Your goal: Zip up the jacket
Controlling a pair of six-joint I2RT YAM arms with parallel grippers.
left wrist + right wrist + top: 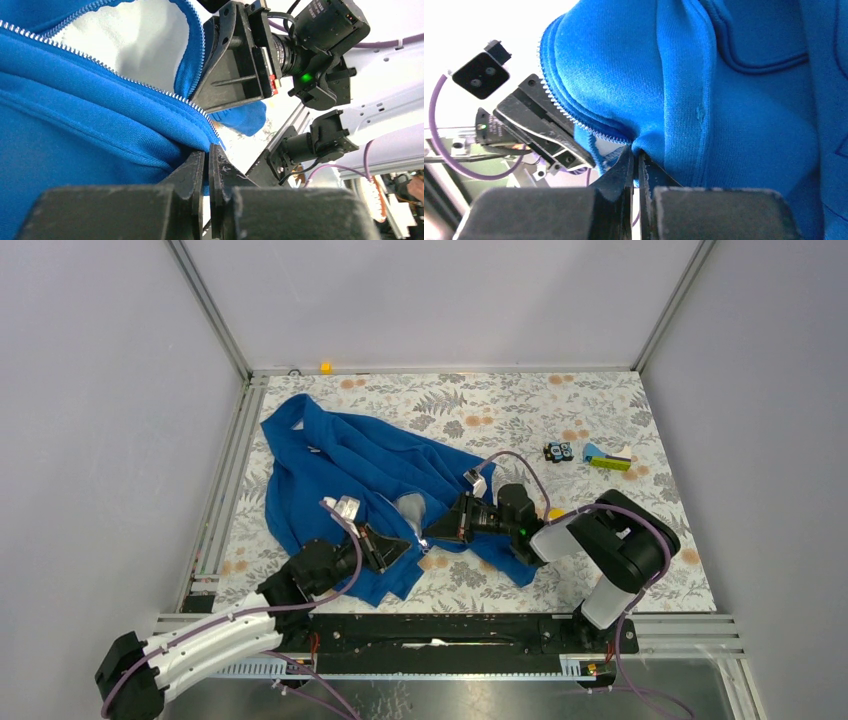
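The royal-blue jacket (340, 465) lies spread from the back left towards the table's middle, its front open and white lining (135, 45) showing. My left gripper (404, 543) is shut on the jacket's lower front edge, and blue fabric (75, 115) is pinched between its fingertips just below the end of the silvery zipper teeth (100, 62). My right gripper (430, 533) faces it from the right, a short way off. It is shut on the other front edge (734, 90), where a fold of fabric sits between its fingers (624, 172). A small silvery piece, likely the zipper pull, shows between the grippers.
A small black-and-blue toy (558, 452) and a yellow-green and blue piece (607, 461) lie at the back right. A yellow bit (553, 512) sits beside the right arm. Aluminium rails (225, 490) run along the left side of the floral tablecloth (600, 400).
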